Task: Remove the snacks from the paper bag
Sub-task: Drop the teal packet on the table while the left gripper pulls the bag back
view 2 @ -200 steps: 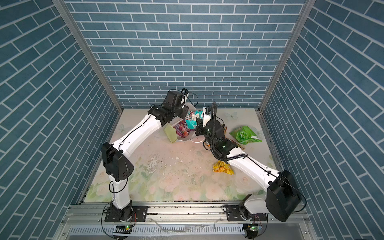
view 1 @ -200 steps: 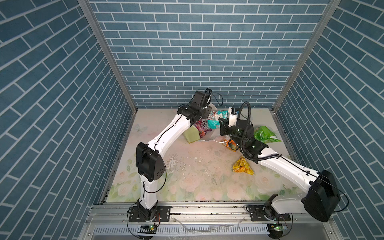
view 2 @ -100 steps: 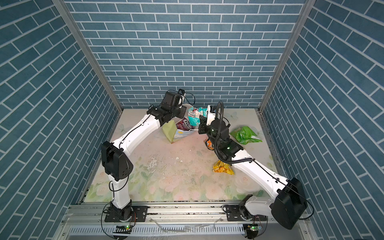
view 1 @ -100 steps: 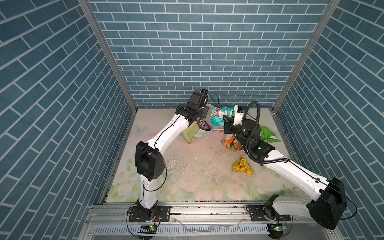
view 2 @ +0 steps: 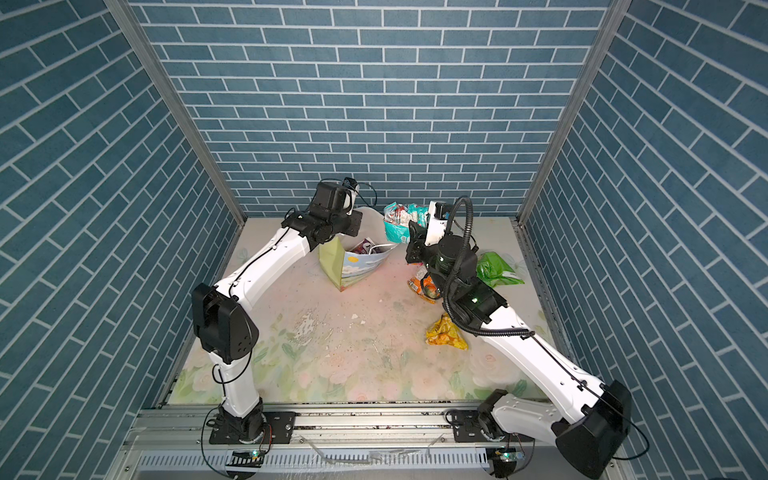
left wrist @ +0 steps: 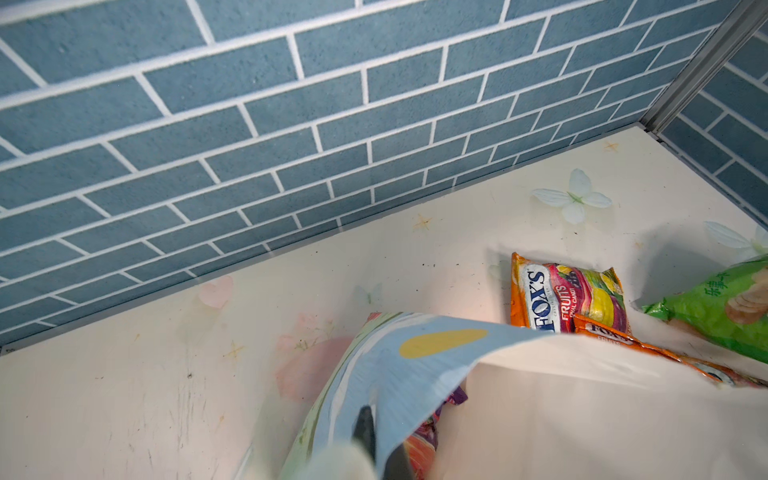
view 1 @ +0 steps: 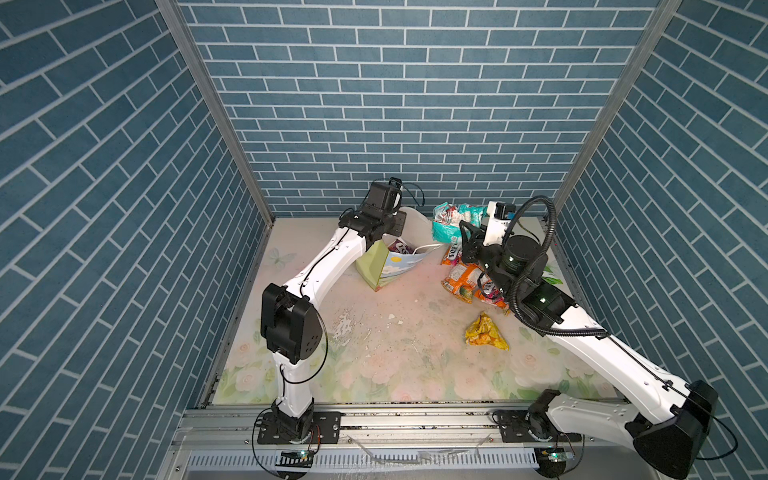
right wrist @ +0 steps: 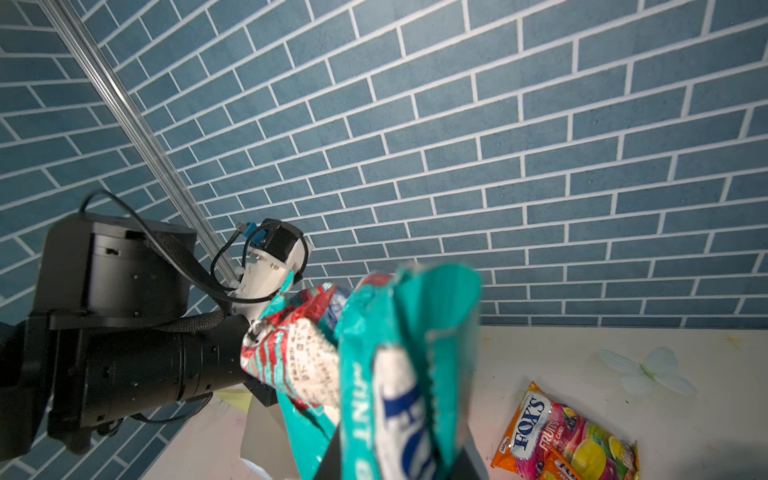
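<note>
Since the earlier frame: paper bag [view 1: 384, 266] tipped mouth-up at back-centre, left gripper [left wrist: 380, 444] still pinched on its rim, purple packet [view 1: 401, 248] inside. The teal packet [view 1: 451, 222] has cleared the bag and is clamped in the right gripper [right wrist: 399, 461], raised near the back wall [view 1: 395, 104].

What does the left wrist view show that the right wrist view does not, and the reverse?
Only the left wrist view: the green packet and a purple packet inside the paper bag. Only the right wrist view: the teal-and-white packet in the right gripper, and the left arm's wrist. Both: the orange FOX'S packet on the table, the white flower print, the brick wall.
</note>
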